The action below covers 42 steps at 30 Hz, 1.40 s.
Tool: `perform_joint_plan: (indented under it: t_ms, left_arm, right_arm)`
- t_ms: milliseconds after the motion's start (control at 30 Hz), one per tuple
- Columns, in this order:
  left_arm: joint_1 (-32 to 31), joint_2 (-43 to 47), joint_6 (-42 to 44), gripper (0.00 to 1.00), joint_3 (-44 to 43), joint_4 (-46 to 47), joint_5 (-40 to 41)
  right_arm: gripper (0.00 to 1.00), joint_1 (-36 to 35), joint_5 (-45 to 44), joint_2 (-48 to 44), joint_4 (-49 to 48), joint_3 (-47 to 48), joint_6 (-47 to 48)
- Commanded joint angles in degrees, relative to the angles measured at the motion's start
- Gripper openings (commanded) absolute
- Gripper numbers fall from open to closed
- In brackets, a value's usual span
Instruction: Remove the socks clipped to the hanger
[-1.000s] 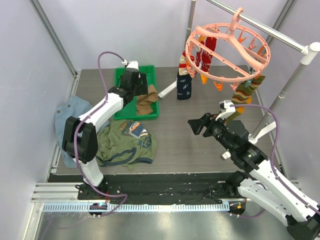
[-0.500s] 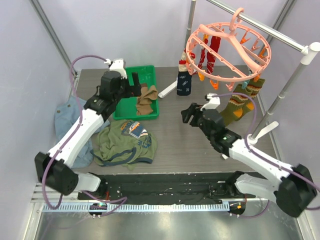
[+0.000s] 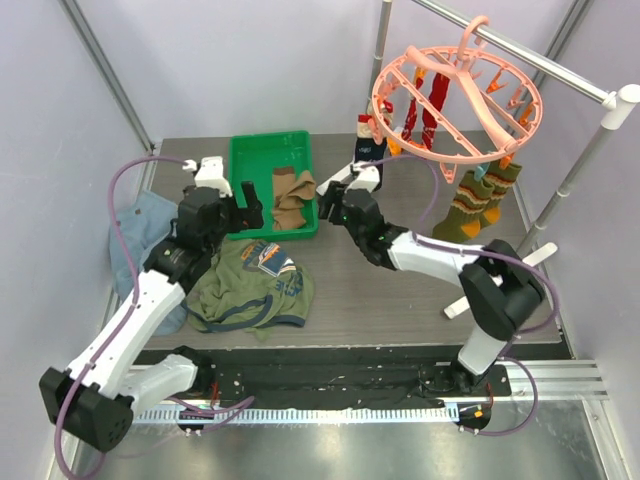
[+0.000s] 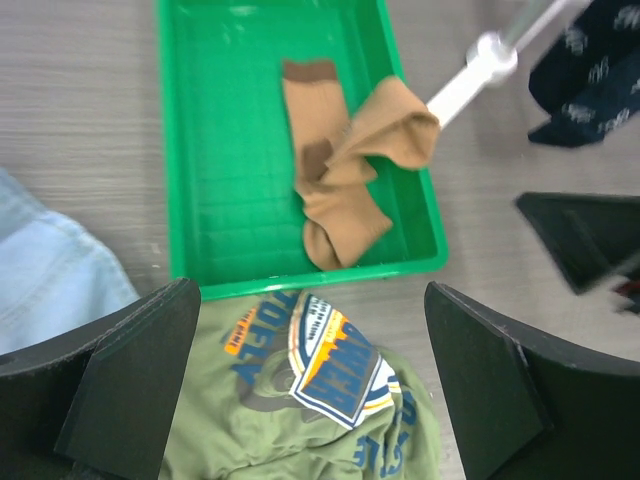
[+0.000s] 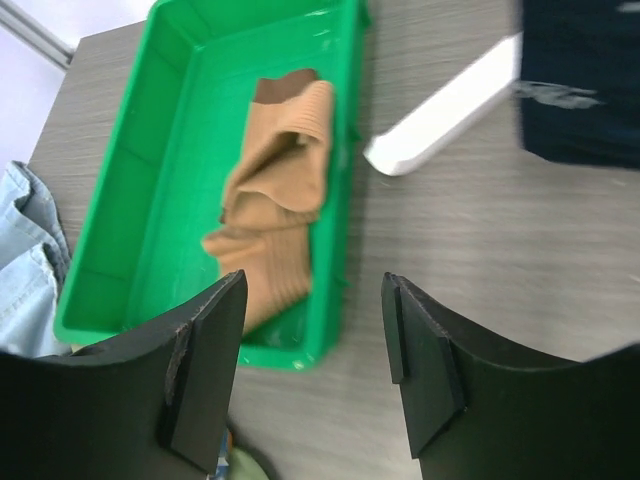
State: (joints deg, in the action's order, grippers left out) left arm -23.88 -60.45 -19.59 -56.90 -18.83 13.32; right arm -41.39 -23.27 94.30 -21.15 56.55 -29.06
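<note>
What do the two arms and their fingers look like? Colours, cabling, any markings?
Both arms look alike. The left arm and right arm have white link shells with black joints and black wrist units. A purple cable loops loose off each. The left fingers are matte black, flat, wedge-shaped slabs with bevelled edges; the right fingers are matte black too, but narrower and stepped. No markings are visible.

White links, black joints: left arm point(image 3: 150, 300), right arm point(image 3: 440, 255). Purple cable point(image 3: 118, 178) loops off each. Fingers point(image 4: 130, 380) matte black: left wedge-shaped, right narrower and stepped.
</note>
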Motion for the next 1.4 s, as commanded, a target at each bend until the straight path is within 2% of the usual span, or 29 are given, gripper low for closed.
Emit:
perform_joint_plan:
  t_ms: [0, 200, 367, 833, 1233, 1333, 1367]
  left_arm:
    - [0.15, 5.07, -1.23, 1.0, 3.02, 5.29, 7.76]
    - [-0.03, 7.8, -2.03, 1.0, 3.73, 5.38, 7.68]
    - [-0.2, 8.5, -2.03, 1.0, 3.82, 5.38, 8.12]
    - [-0.2, 9.73, -2.2, 1.0, 3.99, 5.47, 8.12]
    - [-0.2, 10.52, -2.03, 1.0, 4.17, 5.47, 9.53]
    - [-0.2, 10.7, -1.85, 1.0, 4.17, 5.56, 9.97]
    - [-0.12, 10.7, -1.76, 1.0, 4.17, 5.56, 10.06]
  right_arm:
    - [0.64, -0.98, 0.07, 6.57, -2.67, 7.86, 0.4]
    - [0.63, -0.89, -0.9, 17.99, -1.88, 19.54, 3.47]
    - [0.63, -0.89, -0.99, 23.64, 1.36, 28.42, 4.45]
    - [0.63, -0.98, -1.08, 31.99, 6.99, 40.21, 5.59]
    - [0.6, -1.06, -0.91, 40.95, 12.53, 52.41, 2.08]
    - [0.54, -1.24, 1.03, 42.71, 12.36, 54.88, 2.95]
    - [0.48, -1.41, 1.38, 42.98, 12.27, 55.5, 3.22]
